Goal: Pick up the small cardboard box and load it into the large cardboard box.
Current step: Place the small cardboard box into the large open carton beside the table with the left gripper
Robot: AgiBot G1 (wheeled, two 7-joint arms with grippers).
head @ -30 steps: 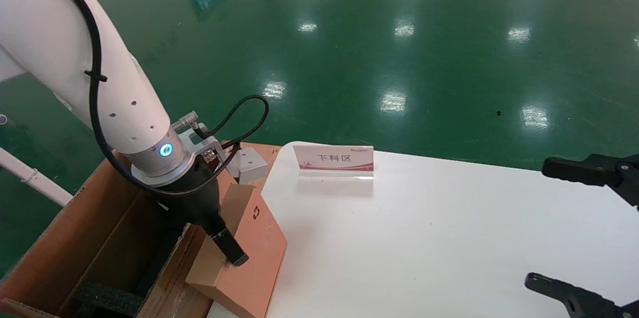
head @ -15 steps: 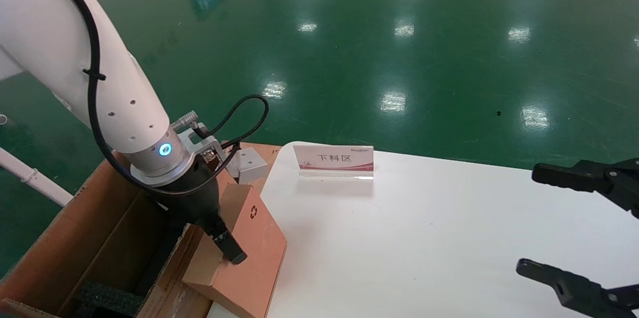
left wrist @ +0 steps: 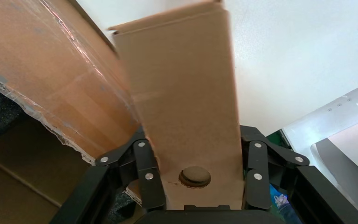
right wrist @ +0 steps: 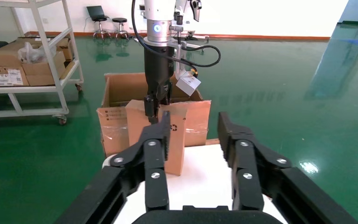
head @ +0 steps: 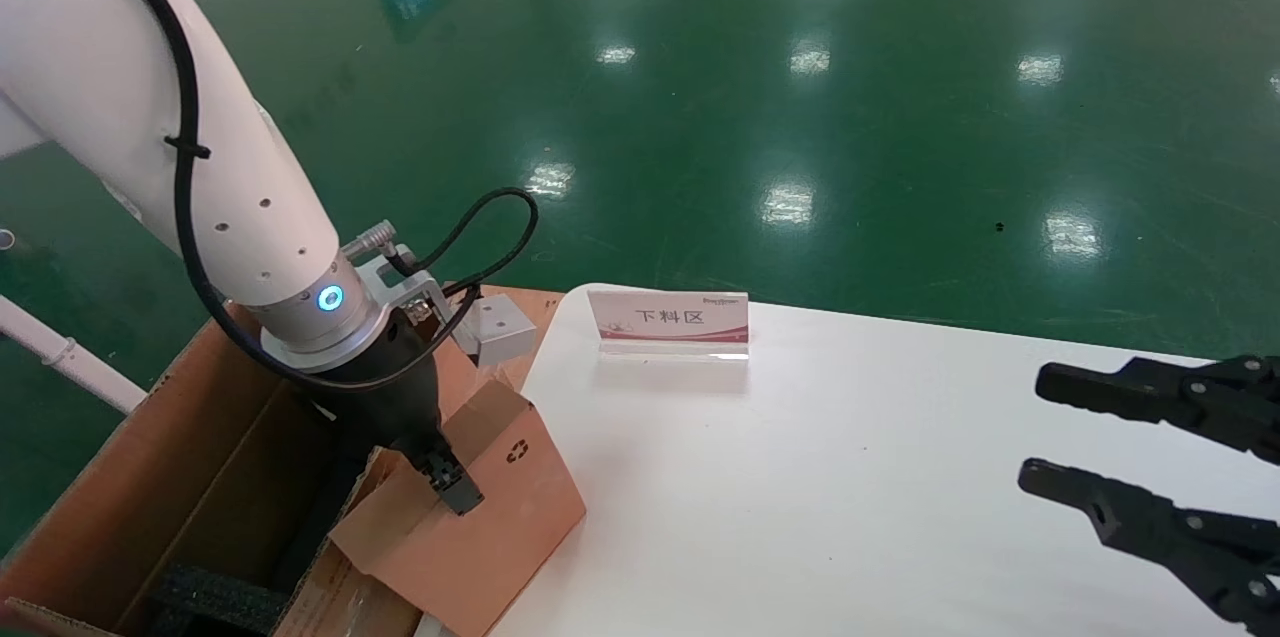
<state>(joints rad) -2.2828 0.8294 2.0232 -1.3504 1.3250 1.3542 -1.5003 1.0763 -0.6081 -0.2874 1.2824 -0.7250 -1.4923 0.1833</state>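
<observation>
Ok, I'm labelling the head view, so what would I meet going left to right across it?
large cardboard box → left gripper, shut on the small cardboard box → sign on the white table → right gripper, open over the table's right side.

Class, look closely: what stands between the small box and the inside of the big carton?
The large cardboard box's near flap rises between the small cardboard box, held by the left gripper, and the opening.

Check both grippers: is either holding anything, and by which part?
The left gripper clamps the small cardboard box across its narrow upper end. The right gripper is open, empty.
</observation>
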